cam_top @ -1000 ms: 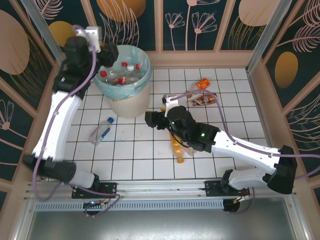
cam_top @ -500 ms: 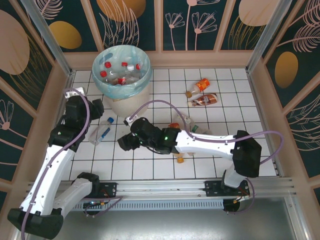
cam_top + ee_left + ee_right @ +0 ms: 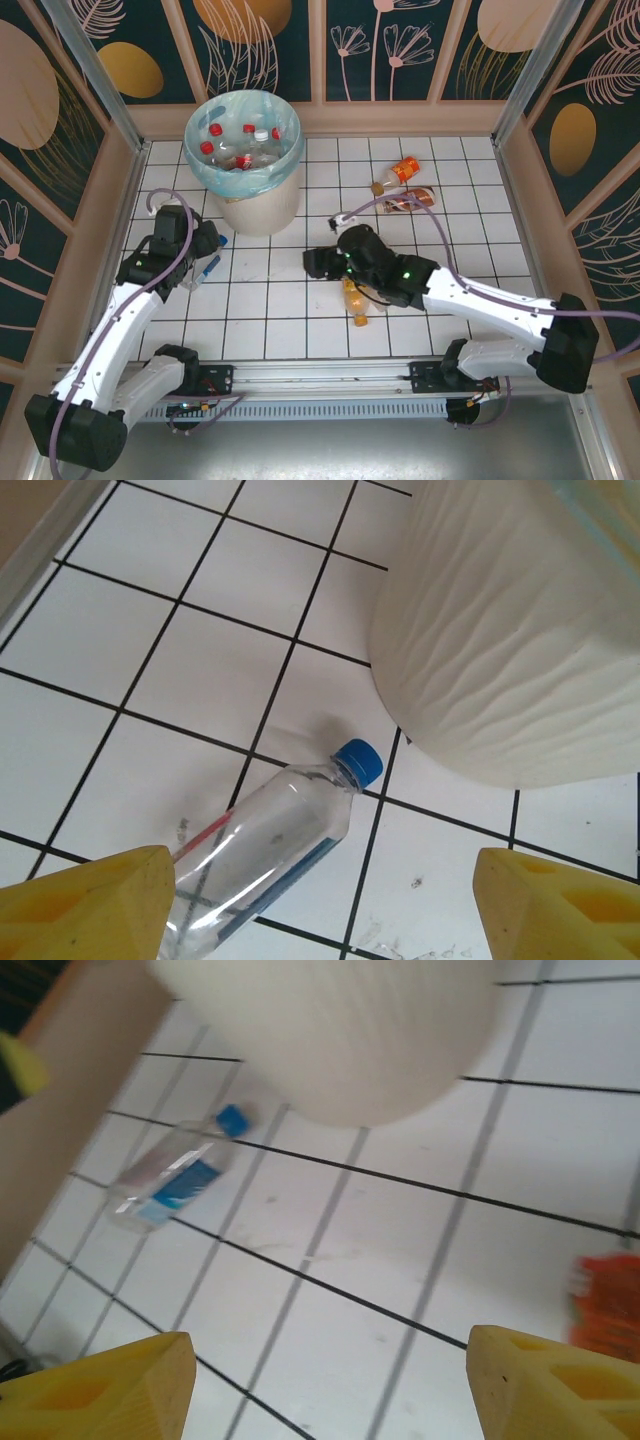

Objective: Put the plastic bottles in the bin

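Note:
The bin [image 3: 255,205] stands at the back left and holds several plastic bottles [image 3: 240,150] with red and white caps. A clear bottle with a blue cap [image 3: 265,845] lies on the tiles beside the bin [image 3: 500,630]. My left gripper [image 3: 320,910] hovers open over it, the bottle's body close to the left finger [image 3: 90,900]. In the top view that gripper [image 3: 207,248] is just left of the bin. My right gripper [image 3: 310,263] is open over bare tiles mid-floor, with nothing between its fingers [image 3: 555,1385]. An orange bottle [image 3: 355,302] lies under the right arm.
Two more bottles lie at the back right, one orange-labelled [image 3: 403,169] and one with a brown-red label [image 3: 408,200]. Wooden walls [image 3: 115,200] enclose the tiled floor. The right wrist view shows the bin [image 3: 340,1030], the blue-capped bottle [image 3: 175,1175] and a blurred orange-red object [image 3: 608,1295].
My left arm came down from over the bin to hover over the blue-capped bottle, with its jaws wider. My right arm swung left, then back toward the middle.

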